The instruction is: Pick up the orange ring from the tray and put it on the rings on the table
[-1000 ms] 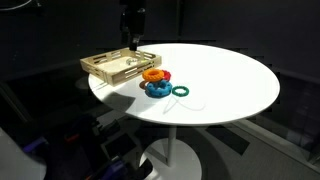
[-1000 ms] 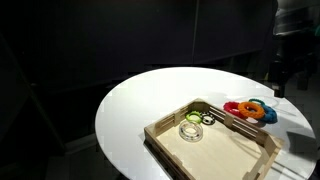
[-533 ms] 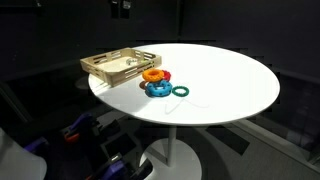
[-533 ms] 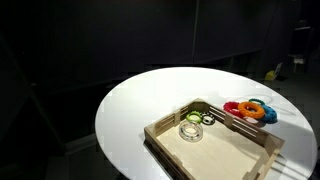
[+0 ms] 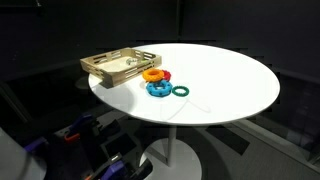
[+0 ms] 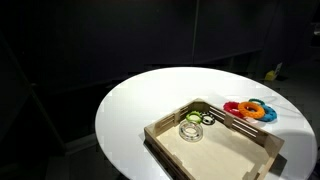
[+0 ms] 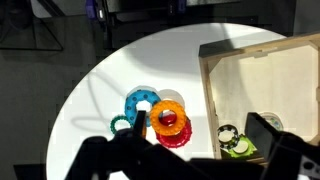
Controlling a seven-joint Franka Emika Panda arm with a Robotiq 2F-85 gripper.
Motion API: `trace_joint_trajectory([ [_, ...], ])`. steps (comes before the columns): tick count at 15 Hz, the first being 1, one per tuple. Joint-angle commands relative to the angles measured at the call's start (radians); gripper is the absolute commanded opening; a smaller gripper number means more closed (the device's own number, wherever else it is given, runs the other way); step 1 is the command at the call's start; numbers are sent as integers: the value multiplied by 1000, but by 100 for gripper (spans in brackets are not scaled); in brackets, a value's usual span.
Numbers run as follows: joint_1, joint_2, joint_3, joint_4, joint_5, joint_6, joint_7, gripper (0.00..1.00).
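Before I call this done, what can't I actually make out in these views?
- pincer: outside both exterior views; the wrist view shows only a dark silhouette.
- small rings inside the tray: wrist view, partly behind a pincer finger; small and blurred in an exterior view.
- green ring: wrist view, partly covered by the pincer.

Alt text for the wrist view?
An orange ring sits atop a red ring, beside a blue ring and a green ring, on a white table. A wooden tray at right holds small rings; the open gripper frames the bottom.
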Motion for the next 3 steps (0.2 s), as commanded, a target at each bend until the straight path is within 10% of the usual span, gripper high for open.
trace_joint_trajectory([
  [1,-9,-3,7,2,5,-3,-6,100],
  [3,-9,-4,7,1,7,-3,-7,100],
])
